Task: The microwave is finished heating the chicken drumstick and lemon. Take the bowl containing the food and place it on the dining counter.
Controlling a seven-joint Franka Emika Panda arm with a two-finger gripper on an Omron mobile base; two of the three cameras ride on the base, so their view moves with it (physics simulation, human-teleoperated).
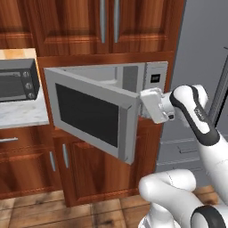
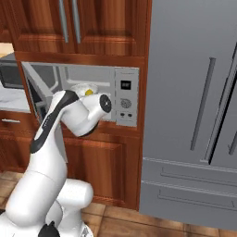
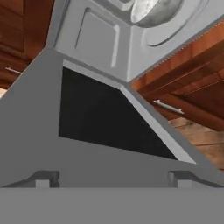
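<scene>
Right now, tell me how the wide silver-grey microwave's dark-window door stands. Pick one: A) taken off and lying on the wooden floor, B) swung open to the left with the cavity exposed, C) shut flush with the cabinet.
B: the wide silver-grey microwave has its dark-window door swung out to the left, and the round whitish marbled bowl shows inside the open cavity.

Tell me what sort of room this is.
A home kitchen, rendered: a built-in microwave with its door swung open sits in reddish wood cabinets, a toaster oven stands on a marble counter, and a grey fridge is alongside.
</scene>
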